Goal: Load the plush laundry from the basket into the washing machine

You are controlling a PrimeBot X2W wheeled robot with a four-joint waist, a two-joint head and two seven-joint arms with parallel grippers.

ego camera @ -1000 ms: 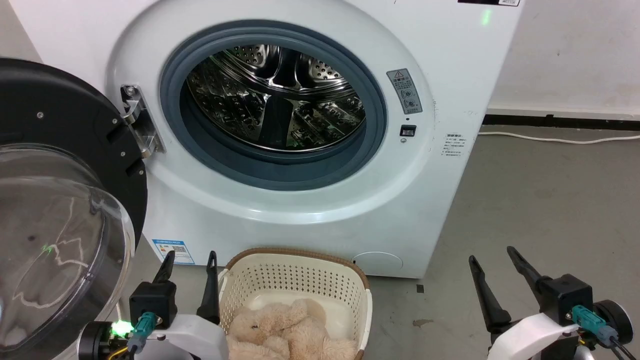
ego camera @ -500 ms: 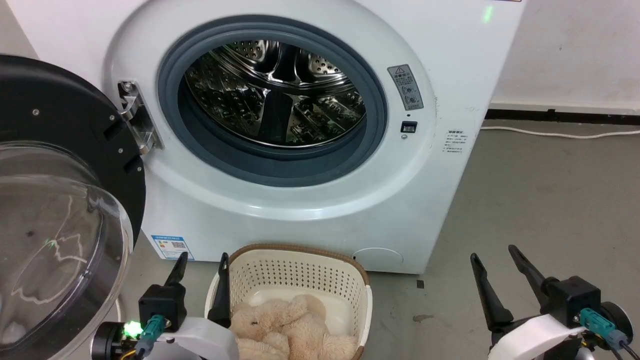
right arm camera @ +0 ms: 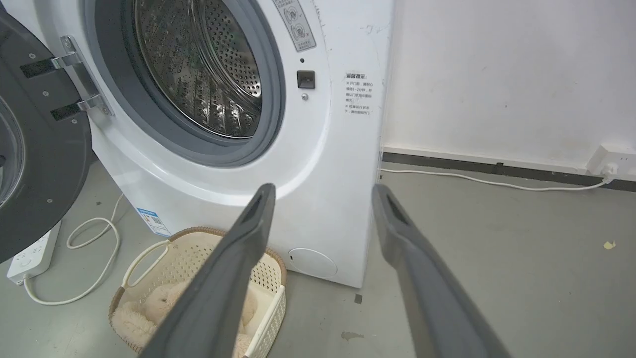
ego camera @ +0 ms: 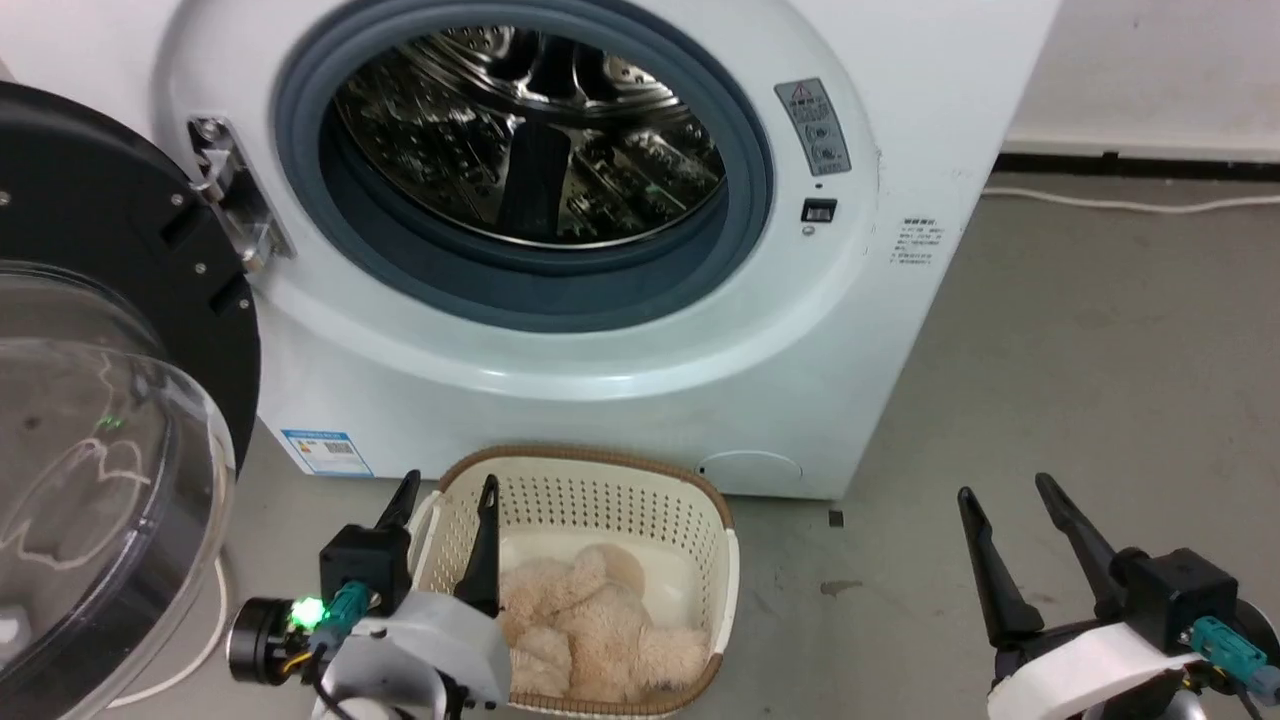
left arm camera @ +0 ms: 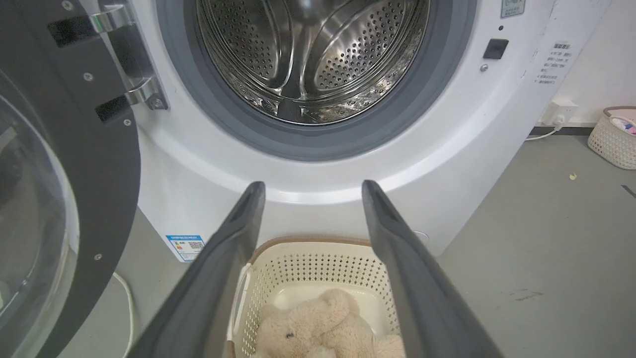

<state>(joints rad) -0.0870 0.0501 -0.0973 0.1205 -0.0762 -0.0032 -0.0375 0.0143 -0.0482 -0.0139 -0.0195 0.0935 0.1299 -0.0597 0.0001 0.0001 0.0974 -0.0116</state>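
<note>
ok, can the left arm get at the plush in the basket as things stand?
Likely yes. The left claw is open at the left rim of the basket, the plush laundry lies uncovered inside it, and nothing stands between them.

Glossy white washing machine [ego camera: 600, 400], shiny perforated steel drum [ego camera: 600, 170], matt rubber gasket [ego camera: 540, 298]; perforated plastic basket [ego camera: 600, 505]; shaggy cloth plush laundry [ego camera: 590, 630].

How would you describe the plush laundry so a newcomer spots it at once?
Find the big white washing machine with its door open. On the floor before it sits a cream perforated basket with a brown rim. Inside lies the plush laundry: a shaggy beige teddy-like toy, the only soft, furry thing among hard plastic and metal.
</note>
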